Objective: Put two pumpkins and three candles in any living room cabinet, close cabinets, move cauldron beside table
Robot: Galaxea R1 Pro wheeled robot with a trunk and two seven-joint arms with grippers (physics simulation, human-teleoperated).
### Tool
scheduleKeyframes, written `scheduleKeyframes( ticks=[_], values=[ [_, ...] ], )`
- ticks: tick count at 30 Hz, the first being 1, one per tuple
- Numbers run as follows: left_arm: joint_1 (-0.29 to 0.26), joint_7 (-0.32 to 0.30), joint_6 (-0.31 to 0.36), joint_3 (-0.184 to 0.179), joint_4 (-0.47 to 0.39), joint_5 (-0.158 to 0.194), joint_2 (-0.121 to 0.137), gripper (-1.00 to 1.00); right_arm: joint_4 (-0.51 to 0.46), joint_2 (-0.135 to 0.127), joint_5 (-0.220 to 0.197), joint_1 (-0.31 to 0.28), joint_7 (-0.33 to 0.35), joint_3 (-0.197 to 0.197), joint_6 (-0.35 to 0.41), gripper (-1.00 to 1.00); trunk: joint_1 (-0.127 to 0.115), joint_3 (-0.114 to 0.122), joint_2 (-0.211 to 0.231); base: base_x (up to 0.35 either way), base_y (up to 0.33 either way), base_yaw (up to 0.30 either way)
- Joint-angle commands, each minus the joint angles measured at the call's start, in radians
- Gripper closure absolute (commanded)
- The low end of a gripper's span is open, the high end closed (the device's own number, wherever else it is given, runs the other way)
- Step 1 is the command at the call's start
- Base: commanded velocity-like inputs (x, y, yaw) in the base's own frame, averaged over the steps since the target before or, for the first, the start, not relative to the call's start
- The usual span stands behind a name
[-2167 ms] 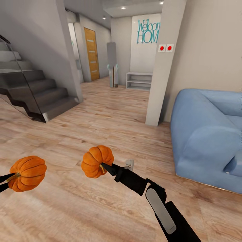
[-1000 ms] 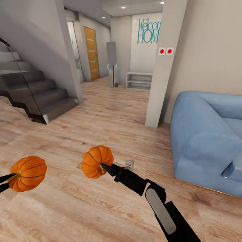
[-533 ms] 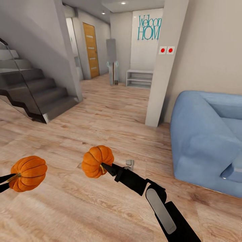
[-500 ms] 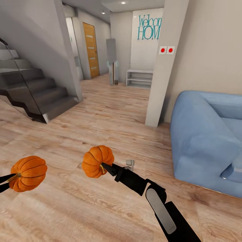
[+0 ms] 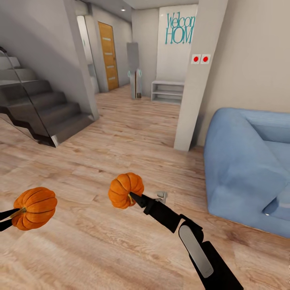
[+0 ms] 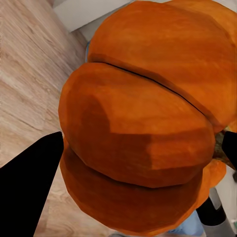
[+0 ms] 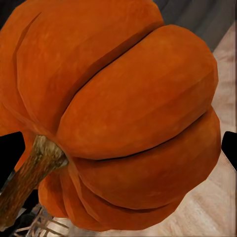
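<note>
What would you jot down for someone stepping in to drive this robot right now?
Left end effector: shut on the left pumpkin, held above the wood floor.
Right end effector: shut on the right pumpkin, gripped around its body.
Ahead: a staircase, a hallway with a wooden door, and a blue sofa.
Done: both pumpkins are picked up.
Left: find a living-room cabinet, put both pumpkins and the three candles inside, shut every cabinet, then set the cauldron next to the table.

Teal "Welcom… HOM…" lettering (image 5: 180,29), seemingly cropped by pillar (image 5: 199,76), on far wall (image 5: 175,64)
</note>
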Motion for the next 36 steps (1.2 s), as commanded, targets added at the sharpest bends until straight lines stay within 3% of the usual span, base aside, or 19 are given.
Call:
scheduleKeyframes(
  ticks=[1, 7, 12, 14, 18, 19, 23, 27, 29, 34, 36],
  values=[
    [0.0, 0.001, -0.001, -0.001, 0.0, 0.0, -0.001, 1.0, 0.001, -0.001, 0.003, 0.0, -0.001, -0.002, -0.005, 1.0, -0.004, 0.002, 0.007, 0.0, 0.0, 0.0],
    [0.0, 0.021, -0.002, -0.006, 0.0, -0.007, -0.008, 1.0, 0.002, -0.003, 0.018, 0.0, -0.03, -0.005, -0.058, 1.0, -0.027, 0.02, 0.049, 0.0, 0.0, 0.0],
    [0.0, 0.137, -0.001, -0.032, -0.02, -0.016, -0.054, 1.0, -0.004, 0.003, 0.021, -0.001, -0.287, 0.008, -0.058, 1.0, -0.046, 0.035, 0.084, 0.0, 0.0, 0.0],
    [0.0, 0.216, 0.0, -0.034, -0.049, -0.017, -0.078, 1.0, -0.005, 0.008, 0.022, -0.001, -0.355, 0.011, -0.058, 1.0, -0.054, 0.042, 0.098, 0.0, 0.0, 0.0],
    [0.0, 0.453, 0.001, -0.035, -0.14, -0.017, -0.171, 1.0, -0.007, 0.011, 0.03, -0.001, -0.462, 0.029, -0.059, 1.0, -0.069, 0.054, 0.126, 0.0, 0.0, 0.0],
    [0.0, 0.548, 0.001, -0.035, -0.16, -0.017, -0.2, 1.0, -0.008, 0.011, 0.041, -0.001, -0.488, 0.031, -0.06, 1.0, -0.073, 0.057, 0.133, 0.0, 0.0, 0.0],
    [0.0, 0.797, -0.002, -0.035, -0.188, -0.014, -0.261, 1.0, -0.012, 0.01, 0.09, -0.001, -0.515, 0.03, -0.081, 1.0, -0.088, 0.07, 0.161, 0.0, 0.0, 0.0],
    [0.0, 0.926, -0.004, -0.035, -0.201, -0.015, -0.298, 1.0, -0.015, 0.012, 0.106, 0.0, -0.536, 0.033, -0.124, 1.0, -0.104, 0.082, 0.189, 0.0, 0.0, 0.0],
    [0.0, 0.977, -0.005, -0.035, -0.218, -0.016, -0.318, 1.0, -0.016, 0.013, 0.112, 0.0, -0.583, 0.039, -0.128, 1.0, -0.111, 0.089, 0.203, 0.0, 0.0, 0.0],
    [0.0, 1.163, -0.006, -0.036, -0.266, -0.015, -0.378, 1.0, -0.025, 0.014, 0.121, 0.0, -0.866, 0.057, -0.1, 1.0, -0.13, 0.104, 0.238, 0.0, 0.0, 0.0],
    [0.0, 1.212, -0.006, -0.041, -0.28, -0.015, -0.398, 1.0, -0.034, 0.018, 0.121, 0.0, -0.946, 0.076, -0.063, 1.0, -0.138, 0.11, 0.252, 0.0, 0.0, 0.0]
  ],
)
